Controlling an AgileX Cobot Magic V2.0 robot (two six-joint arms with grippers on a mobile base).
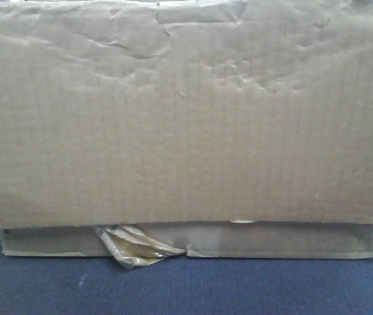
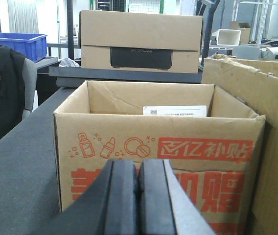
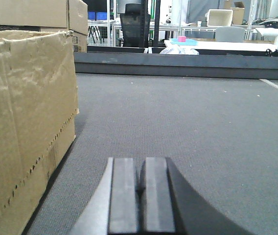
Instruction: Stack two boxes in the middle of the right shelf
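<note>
A large plain brown box (image 1: 186,111) with a wrinkled, dented face fills the front view. Under its folded-down flap shows the same box's lower wall with torn yellowish tape (image 1: 134,246); the box rests on blue-grey carpet. My left gripper (image 2: 139,169) is shut and empty, close in front of an open box with red print (image 2: 158,147). A plain brown box wall (image 2: 271,122) stands to its right. My right gripper (image 3: 141,171) is shut and empty above grey carpet, with a plain brown box (image 3: 26,112) to its left. The steel shelf is out of view.
A closed box with a black label (image 2: 139,41) stands on a dark ledge behind the printed box. A blue bin (image 2: 21,44) and a black chair back (image 2: 2,88) are at the left. A raised dark edge (image 3: 178,63) bounds the carpet far ahead of my right gripper.
</note>
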